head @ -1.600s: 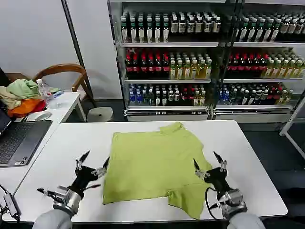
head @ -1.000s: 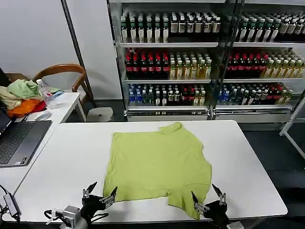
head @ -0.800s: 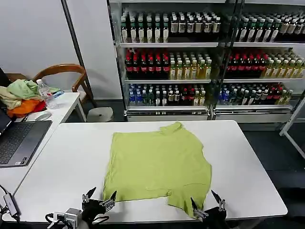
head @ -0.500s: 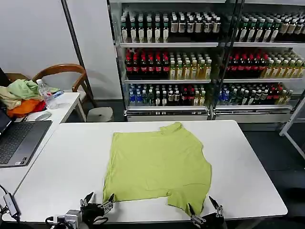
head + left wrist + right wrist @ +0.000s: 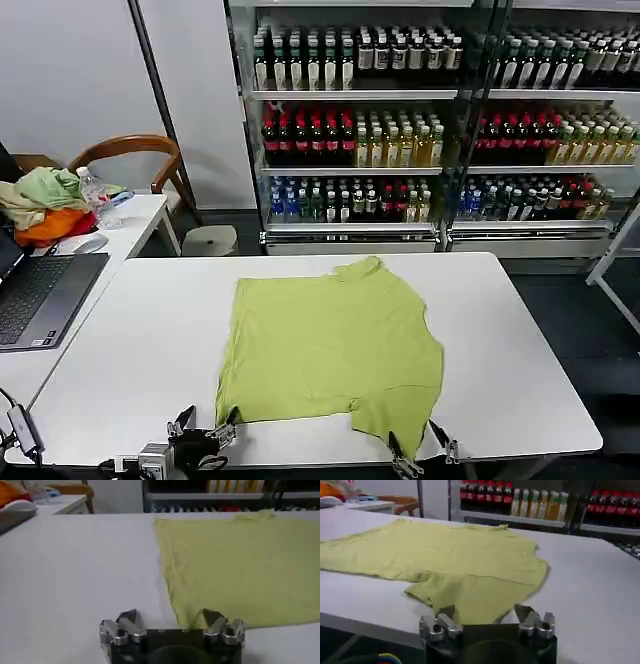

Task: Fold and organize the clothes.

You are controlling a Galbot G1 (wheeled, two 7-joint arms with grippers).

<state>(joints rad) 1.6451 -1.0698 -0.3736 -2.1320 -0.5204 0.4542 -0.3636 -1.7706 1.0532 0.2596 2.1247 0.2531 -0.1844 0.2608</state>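
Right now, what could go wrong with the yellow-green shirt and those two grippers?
The T-shirt has a sleeve lying right at the near edge of the table; a tug could slide it off. The open left gripper and open right gripper sit low at the hem and might pinch only one layer, bunching the cloth.

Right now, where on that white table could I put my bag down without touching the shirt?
The table is bare on both sides of the shirt: a wide strip toward the laptop, another toward the far right edge. The near edge is crowded: the left gripper and right gripper, both open, sit at the shirt's corners.
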